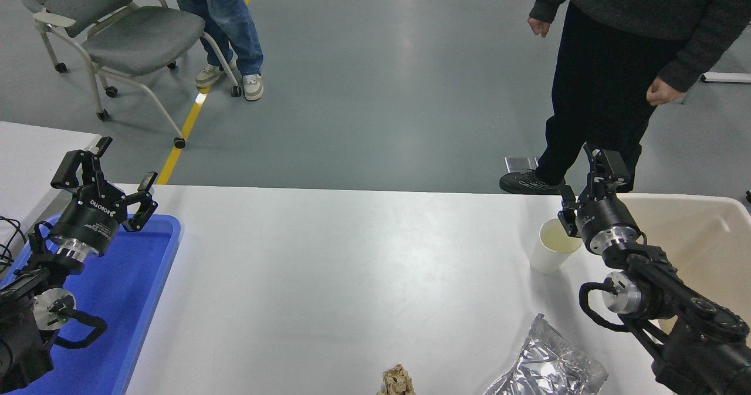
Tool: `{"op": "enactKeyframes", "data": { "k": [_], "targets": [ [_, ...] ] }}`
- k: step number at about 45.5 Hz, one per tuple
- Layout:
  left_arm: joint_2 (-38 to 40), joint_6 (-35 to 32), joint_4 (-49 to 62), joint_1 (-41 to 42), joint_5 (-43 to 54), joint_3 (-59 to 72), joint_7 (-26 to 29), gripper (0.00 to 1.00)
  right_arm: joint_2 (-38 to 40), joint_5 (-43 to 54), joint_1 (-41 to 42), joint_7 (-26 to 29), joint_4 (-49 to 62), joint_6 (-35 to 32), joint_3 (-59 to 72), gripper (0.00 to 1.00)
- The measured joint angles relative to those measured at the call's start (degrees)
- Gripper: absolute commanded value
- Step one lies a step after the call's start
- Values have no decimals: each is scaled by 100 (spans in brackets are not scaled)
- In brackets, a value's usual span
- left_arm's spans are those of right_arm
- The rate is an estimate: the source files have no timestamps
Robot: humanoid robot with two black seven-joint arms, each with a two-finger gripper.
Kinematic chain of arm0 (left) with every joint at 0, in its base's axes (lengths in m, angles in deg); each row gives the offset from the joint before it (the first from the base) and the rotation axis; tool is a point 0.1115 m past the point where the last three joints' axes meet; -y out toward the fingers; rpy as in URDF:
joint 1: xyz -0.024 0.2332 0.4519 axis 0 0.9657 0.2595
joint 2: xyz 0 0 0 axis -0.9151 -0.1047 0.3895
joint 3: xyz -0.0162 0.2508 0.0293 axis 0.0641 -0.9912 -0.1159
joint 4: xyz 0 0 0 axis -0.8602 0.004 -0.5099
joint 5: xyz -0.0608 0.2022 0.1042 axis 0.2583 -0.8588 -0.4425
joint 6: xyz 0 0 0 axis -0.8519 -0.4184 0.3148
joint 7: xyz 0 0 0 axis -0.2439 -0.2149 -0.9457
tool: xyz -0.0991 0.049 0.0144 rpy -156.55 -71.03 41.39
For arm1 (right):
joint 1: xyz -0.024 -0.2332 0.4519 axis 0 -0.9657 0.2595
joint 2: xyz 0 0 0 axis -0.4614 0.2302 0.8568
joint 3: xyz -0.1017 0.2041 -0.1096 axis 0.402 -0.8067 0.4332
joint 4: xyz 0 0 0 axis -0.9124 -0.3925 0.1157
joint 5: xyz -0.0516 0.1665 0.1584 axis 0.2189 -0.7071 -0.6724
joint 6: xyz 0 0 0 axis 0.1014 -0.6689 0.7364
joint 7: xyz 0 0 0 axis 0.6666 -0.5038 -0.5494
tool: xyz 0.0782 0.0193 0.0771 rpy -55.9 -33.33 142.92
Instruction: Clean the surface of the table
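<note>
Two claws: left claw (104,175) spread above blue tray (149,277); right claw (581,186) by paper cup (551,247), grip unclear

The table surface (328,277) is a wide, matte white top lying flat, its far edge straight. It stretches rightward from the blue tray (141,289), softly reflecting the ceiling light.
</note>
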Motion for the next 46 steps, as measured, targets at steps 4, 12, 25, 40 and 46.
{"op": "enactKeyframes", "data": {
  "k": [4, 12, 25, 40, 46],
  "targets": [
    [0, 0, 0, 0, 0, 0, 0, 100, -2, 0, 3, 0, 0, 0, 1, 100],
    [0, 0, 0, 0, -2, 0, -3, 100, -6, 0, 4, 0, -1, 0, 2, 100],
    [-8, 0, 2, 0, -2, 0, -3, 100, -3, 0, -9, 0, -7, 0, 7, 100],
    [-9, 0, 2, 0, -2, 0, 2, 100, -6, 0, 44, 0, -8, 0, 10, 100],
    [-9, 0, 1, 0, -2, 0, 2, 100, -7, 3, 44, 0, -8, -1, 11, 100]
  ]
}}
